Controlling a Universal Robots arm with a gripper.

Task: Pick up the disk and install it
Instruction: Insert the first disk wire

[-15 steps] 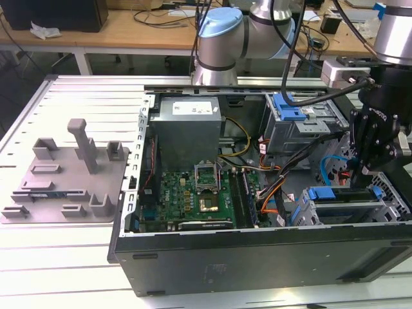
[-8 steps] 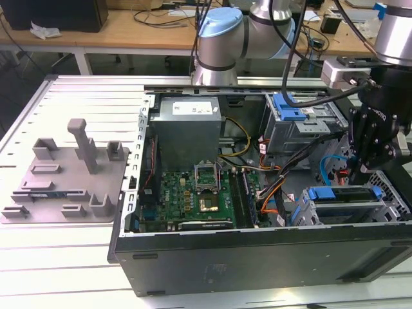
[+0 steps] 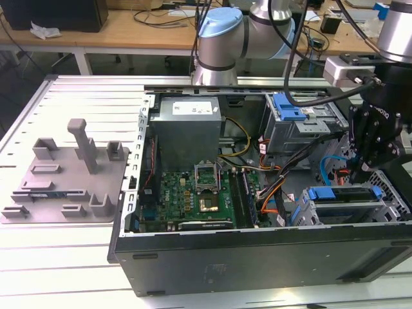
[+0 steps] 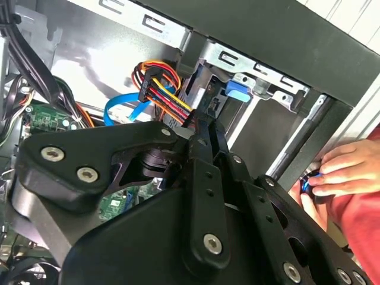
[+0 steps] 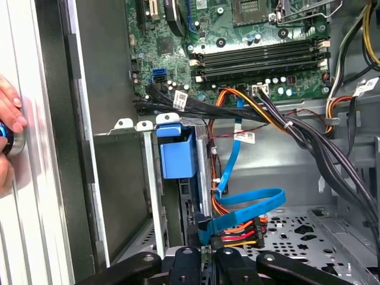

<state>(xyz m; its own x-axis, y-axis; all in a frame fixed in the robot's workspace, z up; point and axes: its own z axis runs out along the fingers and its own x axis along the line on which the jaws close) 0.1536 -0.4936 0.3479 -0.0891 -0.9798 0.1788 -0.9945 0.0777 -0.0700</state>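
One hand (image 3: 358, 172) hangs just above the disk (image 3: 344, 194), near its end at the exterior view's right. The disk lies in the computer case (image 3: 257, 257), long side across that view. I cannot tell if the hand is open

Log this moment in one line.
black gripper low inside open black computer case | nearest: silver metal drive cage with blue bracket | grasp: unclear | person's hand beside case

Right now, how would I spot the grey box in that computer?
Find the open black computer case. At its far side, beyond the green circuit board, stands a grey metal box. Unlike the blue-tabbed cage toward the exterior view's right, it carries a white sticker.
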